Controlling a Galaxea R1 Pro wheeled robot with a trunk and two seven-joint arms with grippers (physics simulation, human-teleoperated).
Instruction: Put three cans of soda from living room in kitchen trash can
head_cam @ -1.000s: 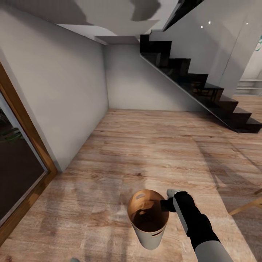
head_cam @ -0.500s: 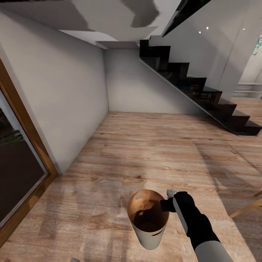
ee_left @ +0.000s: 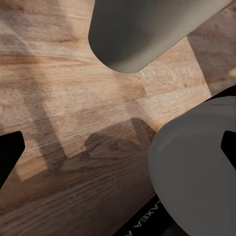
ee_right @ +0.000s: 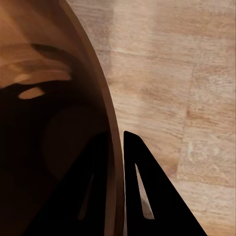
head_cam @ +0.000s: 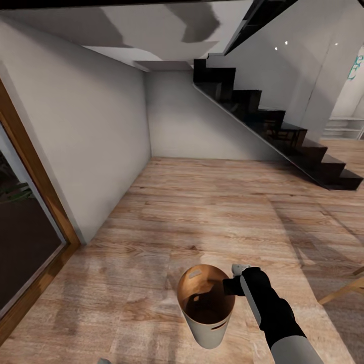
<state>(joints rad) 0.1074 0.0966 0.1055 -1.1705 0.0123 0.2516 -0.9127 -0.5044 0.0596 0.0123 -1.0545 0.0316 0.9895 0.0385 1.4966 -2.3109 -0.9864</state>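
The tash can (head_cam: 208, 331), pale grey outside and brown inside, hangs low in the head view just above the wood floor. My right gripper (head_cam: 230, 285) is shut on its rim at the right side. In the right wrist view the two black fingers (ee_right: 142, 196) straddle the thin brown wall (ee_right: 59, 98), one inside and one outside. My left gripper (ee_left: 118, 150) is open, its black fingertips far apart over bare floor. The cans of soda are out of view; the bin's bottom is too dark to read.
A black staircase (head_cam: 283, 136) climbs at the right rear. A white wall (head_cam: 76, 141) and a wood-framed glass door (head_cam: 25, 227) run along the left. A light wooden leg (head_cam: 344, 290) juts in at the right. Open wood floor (head_cam: 202, 212) lies ahead.
The whole head view has shifted slightly, so the camera has moved. The bin and my right arm keep their place in the picture, still gripped.
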